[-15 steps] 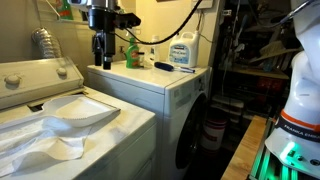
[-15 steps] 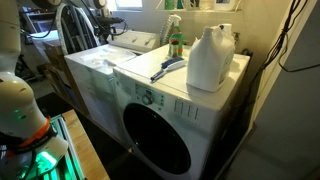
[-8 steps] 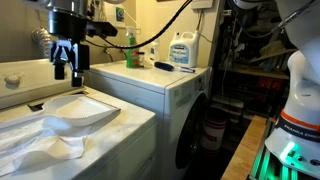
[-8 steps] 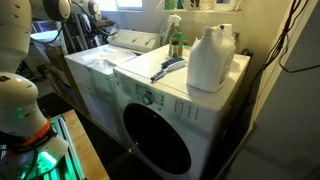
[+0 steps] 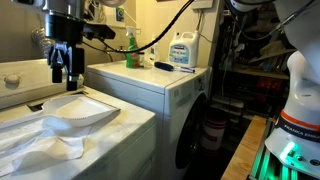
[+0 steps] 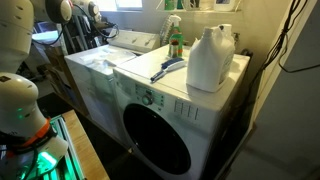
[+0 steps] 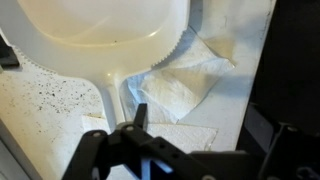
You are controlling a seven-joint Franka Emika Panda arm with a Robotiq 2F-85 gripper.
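Note:
My gripper [image 5: 67, 78] is open and empty. It hangs just above the back of a white plastic scoop [image 5: 82, 108] that lies on the top of the washing machine [image 5: 20, 80]. A crumpled white cloth [image 5: 45, 145] lies in front of the scoop. In the wrist view the gripper [image 7: 212, 130] has its fingers spread wide over the cloth [image 7: 175, 95], with the scoop's bowl [image 7: 100, 25] and its handle [image 7: 112, 90] just beyond. Nothing is between the fingers.
A front-loading dryer [image 5: 185, 110] stands beside the washer. On its top are a green bottle [image 5: 128, 52], a dark brush [image 5: 163, 67] and a white detergent jug [image 5: 181, 52], which also shows in an exterior view [image 6: 210, 60]. Cluttered shelves [image 5: 255, 60] stand beyond the dryer.
The gripper has swung a short way over the washing machine and come down a little above the white scoop. It has stayed open.

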